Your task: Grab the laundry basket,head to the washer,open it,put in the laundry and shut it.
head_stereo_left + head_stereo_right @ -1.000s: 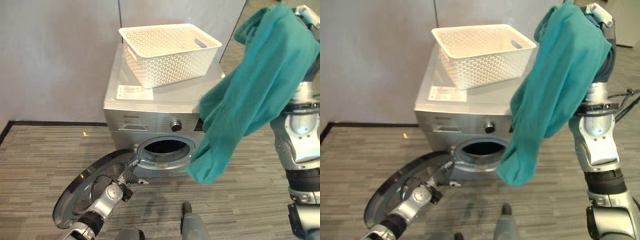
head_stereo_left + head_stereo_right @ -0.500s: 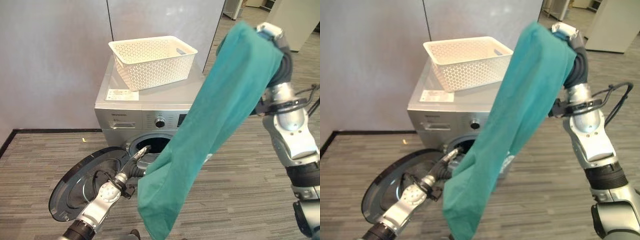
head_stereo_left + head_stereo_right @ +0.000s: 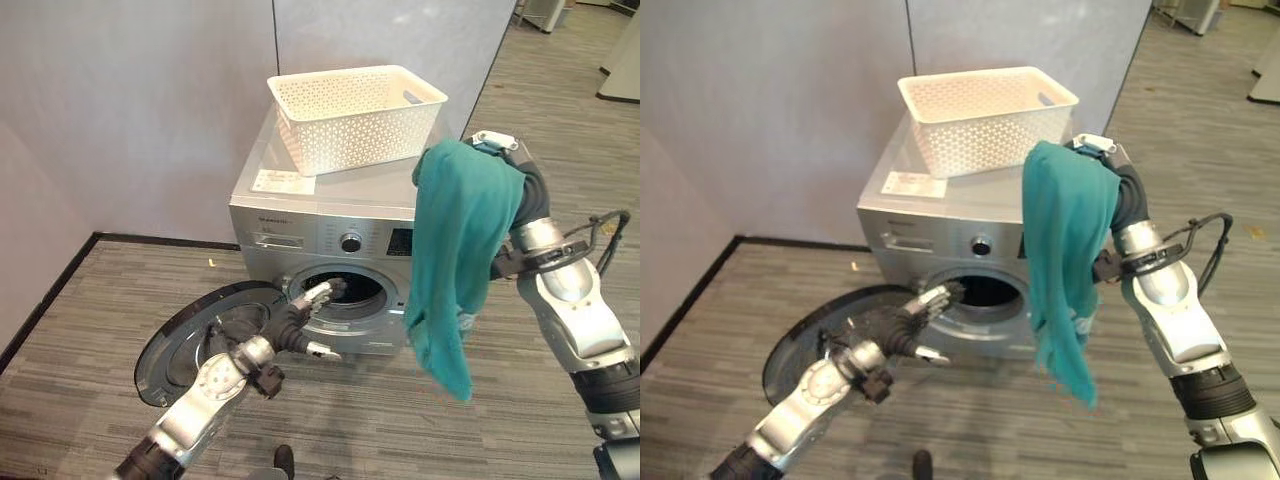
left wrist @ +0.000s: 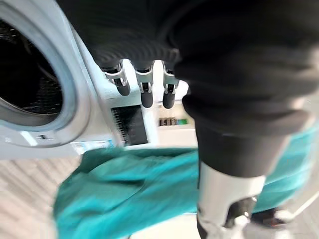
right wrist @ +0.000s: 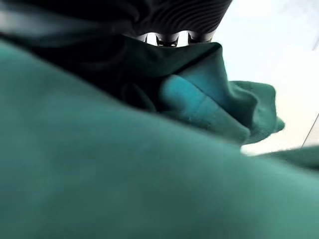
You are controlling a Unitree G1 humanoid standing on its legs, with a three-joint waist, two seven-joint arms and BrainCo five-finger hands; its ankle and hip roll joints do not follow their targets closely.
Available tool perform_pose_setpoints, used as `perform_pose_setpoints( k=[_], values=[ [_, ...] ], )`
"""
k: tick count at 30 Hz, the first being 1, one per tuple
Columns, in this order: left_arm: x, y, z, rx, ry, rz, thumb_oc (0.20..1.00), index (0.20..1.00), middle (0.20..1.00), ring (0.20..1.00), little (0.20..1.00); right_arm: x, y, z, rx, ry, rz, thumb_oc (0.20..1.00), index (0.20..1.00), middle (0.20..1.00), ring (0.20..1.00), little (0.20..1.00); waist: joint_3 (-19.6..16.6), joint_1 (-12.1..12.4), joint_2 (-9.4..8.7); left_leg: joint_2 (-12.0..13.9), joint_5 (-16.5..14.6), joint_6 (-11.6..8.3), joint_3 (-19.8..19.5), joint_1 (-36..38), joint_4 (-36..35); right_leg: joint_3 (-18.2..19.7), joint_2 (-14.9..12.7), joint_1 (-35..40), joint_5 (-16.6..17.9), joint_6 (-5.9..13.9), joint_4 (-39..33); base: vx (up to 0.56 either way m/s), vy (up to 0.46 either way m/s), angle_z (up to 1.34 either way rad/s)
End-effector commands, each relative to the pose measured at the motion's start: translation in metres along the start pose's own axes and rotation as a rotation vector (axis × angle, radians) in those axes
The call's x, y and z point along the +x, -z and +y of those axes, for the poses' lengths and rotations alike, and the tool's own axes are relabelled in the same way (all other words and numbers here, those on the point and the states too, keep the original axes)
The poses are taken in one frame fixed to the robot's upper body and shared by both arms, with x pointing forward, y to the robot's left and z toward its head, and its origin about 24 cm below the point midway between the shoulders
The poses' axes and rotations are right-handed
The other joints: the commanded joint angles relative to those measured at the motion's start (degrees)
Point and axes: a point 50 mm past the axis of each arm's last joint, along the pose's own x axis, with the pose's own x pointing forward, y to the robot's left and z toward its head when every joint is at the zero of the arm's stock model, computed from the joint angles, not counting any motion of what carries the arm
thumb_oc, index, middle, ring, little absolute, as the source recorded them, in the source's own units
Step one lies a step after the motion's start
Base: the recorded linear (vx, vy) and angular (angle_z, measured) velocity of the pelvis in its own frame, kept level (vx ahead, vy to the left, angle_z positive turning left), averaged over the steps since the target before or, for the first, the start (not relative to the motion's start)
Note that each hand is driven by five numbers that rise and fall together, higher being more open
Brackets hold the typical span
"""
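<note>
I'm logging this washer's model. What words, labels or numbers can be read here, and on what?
None can be read.
Sheet on the washer top: print too small.
Name above the detergent drawer: too small.
Display beside the knob: dark, illegible.
Basket, cloth: no print seen.

Bunched teal cloth (image 5: 149, 164) under the right hand (image 5: 169, 20), fingers (image 5: 167, 39) buried in its folds.
</note>
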Motion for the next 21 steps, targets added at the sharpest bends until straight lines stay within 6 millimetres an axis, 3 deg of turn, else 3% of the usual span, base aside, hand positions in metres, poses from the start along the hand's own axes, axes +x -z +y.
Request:
perform_pose_setpoints(
  k=[1, 10, 21],
  values=[
    [0.018, -0.012, -0.001, 0.127, 0.012, -0.046, 1.000, 1.000, 1.000, 1.000, 1.000, 0.018, -0.037, -0.012, 0.027, 0.073, -0.184, 0.200, 0.200, 0.200, 0.200, 0.200, -1.5, -0.1, -0.08, 2.5, -11.2, -1.27, 0.0, 2.4, 4.8, 3.5, -1.9, -5.1, -2.5, 0.06, 5.5, 0.00, 0.000, 0.00],
    [0.056, 0.007, -0.002, 0.220, -0.088, 0.046, 1.000, 1.000, 1.000, 1.000, 1.000, 0.024, -0.030, -0.006, 0.095, 0.158, -0.171, 0.200, 0.200, 0.200, 0.200, 0.200, -1.8, -0.6, 0.01, 2.4, -8.3, -1.33, 0.0, 3.2, -0.2, 3.3, -1.1, -6.7, -2.6, -0.19, 5.5, 0.00, -0.019, 0.01],
    [0.066, -0.011, -0.016, 0.025, -0.027, -0.024, 1.000, 1.000, 1.000, 1.000, 1.000, 0.029, -0.011, 0.011, 0.167, 0.180, -0.112, 0.200, 0.200, 0.200, 0.200, 0.200, -1.8, -0.5, 0.42, 2.7, -8.7, -1.46, -0.8, 3.6, 0.1, 2.2, -0.6, -5.7, -2.7, -0.77, 4.7, 0.00, -0.012, 0.05]
  ],
)
